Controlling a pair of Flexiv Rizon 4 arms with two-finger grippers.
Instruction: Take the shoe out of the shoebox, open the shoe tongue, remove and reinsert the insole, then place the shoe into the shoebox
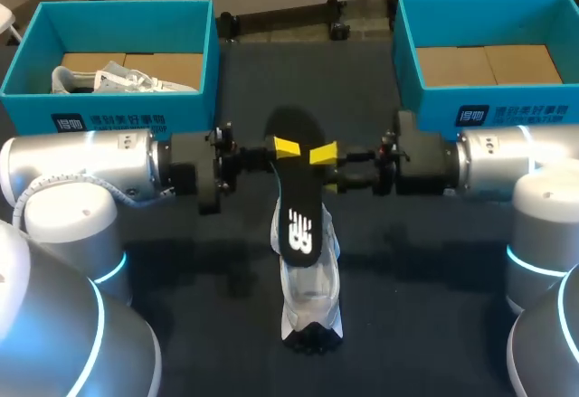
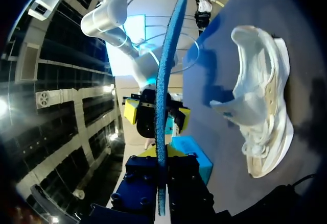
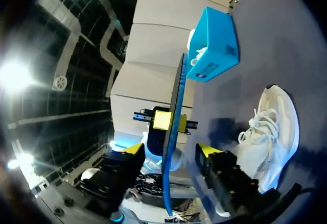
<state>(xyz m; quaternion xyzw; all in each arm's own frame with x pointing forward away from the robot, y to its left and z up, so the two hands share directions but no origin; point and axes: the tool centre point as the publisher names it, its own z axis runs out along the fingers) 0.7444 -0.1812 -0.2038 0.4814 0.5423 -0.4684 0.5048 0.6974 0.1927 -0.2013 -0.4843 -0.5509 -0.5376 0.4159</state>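
A black insole (image 1: 298, 207) with a white logo hangs over the white shoe (image 1: 308, 293), which lies on the dark table. My left gripper (image 1: 282, 148) is shut on the insole's far end. In the left wrist view the insole (image 2: 166, 81) shows edge-on, pinched in the left gripper (image 2: 161, 157), with the shoe (image 2: 260, 117) on the table beside it. My right gripper (image 1: 324, 155) faces the left one. In the right wrist view the right gripper (image 3: 169, 150) is open, its yellow tips standing wide on either side of the insole (image 3: 173, 106), apart from it.
A blue shoebox (image 1: 36, 62) at the back left holds another white shoe (image 1: 127, 79). A second blue shoebox (image 1: 409, 53) at the back right shows only its cardboard floor. Both arms stretch across the middle of the table.
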